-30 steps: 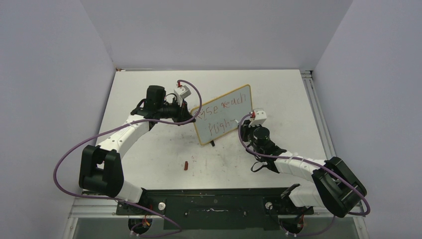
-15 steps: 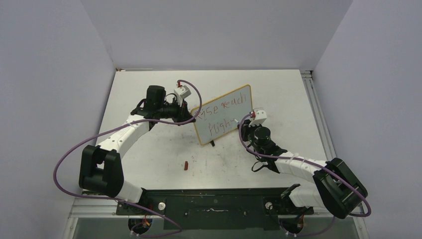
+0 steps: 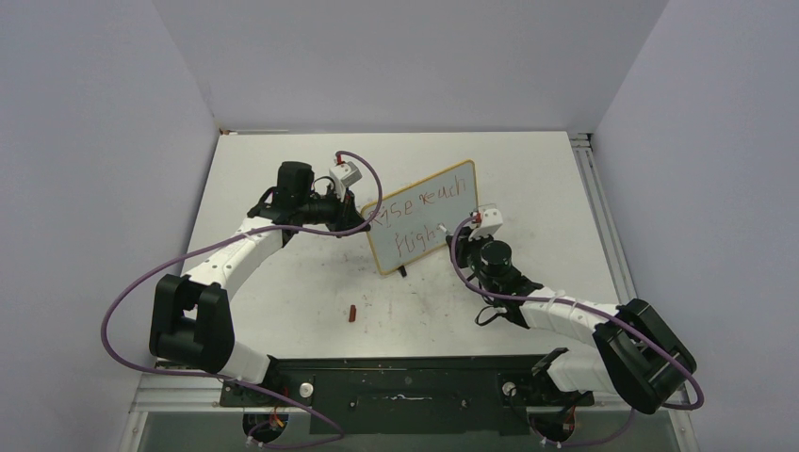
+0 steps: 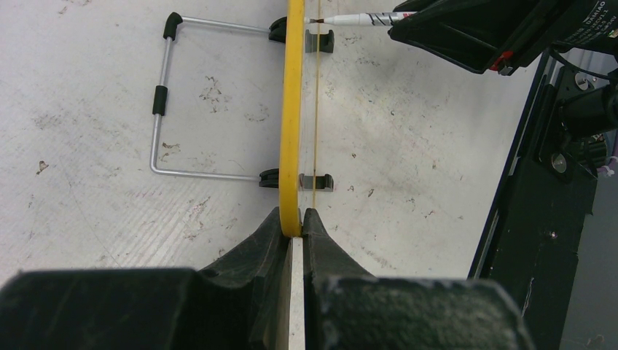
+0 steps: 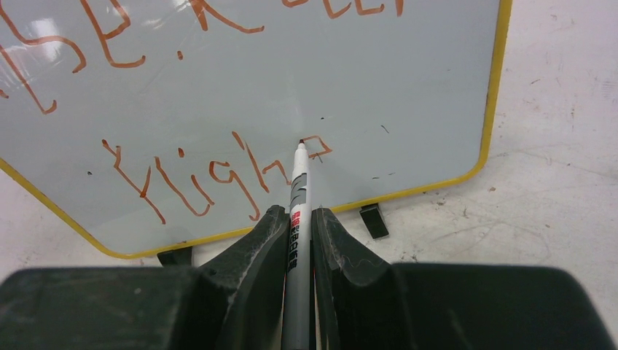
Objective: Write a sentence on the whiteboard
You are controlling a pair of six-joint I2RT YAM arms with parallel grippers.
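The whiteboard (image 3: pixel 422 228) stands upright on the table, white with a yellow frame (image 5: pixel 493 109). My left gripper (image 4: pixel 293 215) is shut on its left edge (image 4: pixel 292 109), seen end-on. Red-brown letters of the sentence (image 5: pixel 186 182) run in two lines across the board (image 3: pixel 429 200). My right gripper (image 5: pixel 299 219) is shut on a grey marker (image 5: pixel 296 219). The marker's tip (image 5: pixel 301 142) touches the board at the end of the lower line, beside a fresh angled stroke (image 5: pixel 318 148). In the left wrist view the marker (image 4: pixel 357 19) meets the board's face from the right.
A small red marker cap (image 3: pixel 351 312) lies on the table in front of the board. The board's wire stand (image 4: pixel 169 102) and black feet (image 4: pixel 319 182) rest on the scuffed tabletop. A black base rail (image 3: pixel 405 381) runs along the near edge.
The right arm has shifted very slightly; the marker tip stays on the board at the lower line. The left arm and the board have not moved.
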